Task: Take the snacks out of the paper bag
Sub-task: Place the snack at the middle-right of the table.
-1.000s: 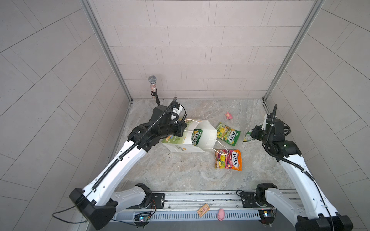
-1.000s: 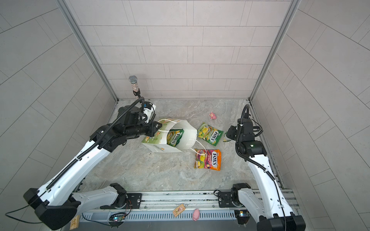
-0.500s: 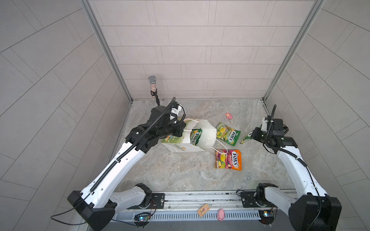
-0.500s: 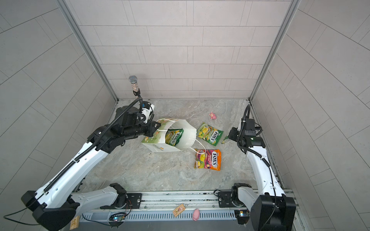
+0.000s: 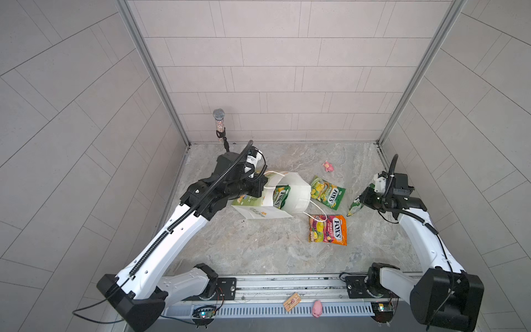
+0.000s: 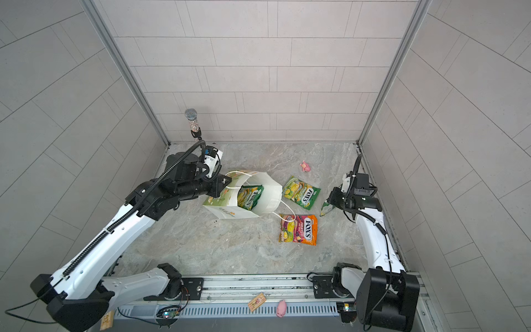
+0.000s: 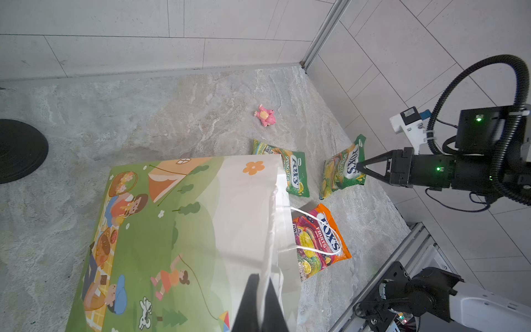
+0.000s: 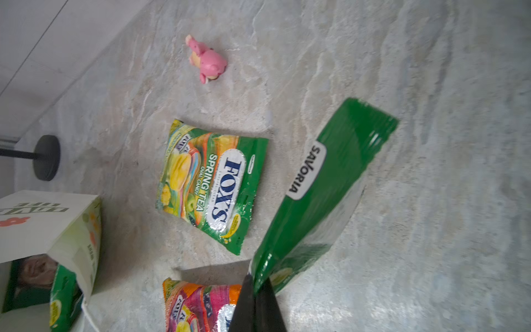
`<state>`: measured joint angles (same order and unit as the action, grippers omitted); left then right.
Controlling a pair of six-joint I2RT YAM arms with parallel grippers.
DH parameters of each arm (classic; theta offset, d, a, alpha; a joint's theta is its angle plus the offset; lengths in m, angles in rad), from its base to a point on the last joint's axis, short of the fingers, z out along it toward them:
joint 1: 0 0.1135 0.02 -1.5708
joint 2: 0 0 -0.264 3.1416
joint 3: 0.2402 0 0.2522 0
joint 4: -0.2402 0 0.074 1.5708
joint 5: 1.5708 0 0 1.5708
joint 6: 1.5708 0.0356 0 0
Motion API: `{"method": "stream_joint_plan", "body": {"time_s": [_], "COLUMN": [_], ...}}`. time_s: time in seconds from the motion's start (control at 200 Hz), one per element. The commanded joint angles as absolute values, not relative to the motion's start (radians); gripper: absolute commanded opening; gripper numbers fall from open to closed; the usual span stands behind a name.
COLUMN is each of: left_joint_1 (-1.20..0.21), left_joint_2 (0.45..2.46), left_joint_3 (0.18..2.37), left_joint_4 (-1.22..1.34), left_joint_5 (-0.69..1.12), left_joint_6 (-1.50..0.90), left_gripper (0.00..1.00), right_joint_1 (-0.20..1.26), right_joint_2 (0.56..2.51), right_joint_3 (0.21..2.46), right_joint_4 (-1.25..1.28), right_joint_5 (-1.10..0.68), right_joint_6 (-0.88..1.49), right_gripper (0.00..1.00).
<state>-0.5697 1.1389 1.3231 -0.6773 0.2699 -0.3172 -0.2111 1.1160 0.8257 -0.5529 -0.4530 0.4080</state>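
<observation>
The left gripper (image 7: 261, 280) pinches the rim of the tipped paper bag (image 5: 258, 212) on the tabletop (image 5: 258, 253). One FOX'S packet (image 5: 281, 195) shows inside it; deeper inside is too dark to make out. The right gripper (image 8: 256, 283) pinches a green packet (image 8: 324, 184).

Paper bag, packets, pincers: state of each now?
paper bag: on its side, mouth open
left pincer: shut on paper bag's edge
right pincer: shut on held Spring Tea packet
held Spring Tea packet: tilted, not flat
loose Spring Tea packet: flat, outside
Fox's Fruits packet: flat, outside, cord handle across it
packet in bag: still inside
</observation>
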Motion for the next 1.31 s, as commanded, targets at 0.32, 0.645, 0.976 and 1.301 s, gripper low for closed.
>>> {"method": "stream_joint_plan", "body": {"time_s": [0.32, 0.645, 0.976, 1.301], "left_joint_1": [-0.565, -0.566, -0.566, -0.566], "left_joint_2": [1.126, 1.135, 1.161, 1.158], "left_joint_3": [1.317, 1.333, 1.374, 1.381], "left_joint_4": [-0.650, -0.659, -0.677, -0.685], "left_joint_5": [0.270, 0.266, 0.309, 0.330], "left_joint_6": [-0.305, -0.301, -0.295, -0.277], "left_gripper": [0.00, 0.00, 0.00, 0.00], "right_joint_1": [-0.194, -0.193, -0.193, -0.193], "right_joint_2": [1.158, 1.153, 1.207, 1.229], "right_joint_3": [0.801, 0.832, 0.875, 0.961], "right_joint_4": [-0.420, -0.600, -0.741, -0.853], "right_joint_5": [-0.765, -0.502, -0.129, 0.113], "right_joint_6": [0.480, 0.340, 0.295, 0.339], "right_gripper": [0.00, 0.00, 0.01, 0.59]}}
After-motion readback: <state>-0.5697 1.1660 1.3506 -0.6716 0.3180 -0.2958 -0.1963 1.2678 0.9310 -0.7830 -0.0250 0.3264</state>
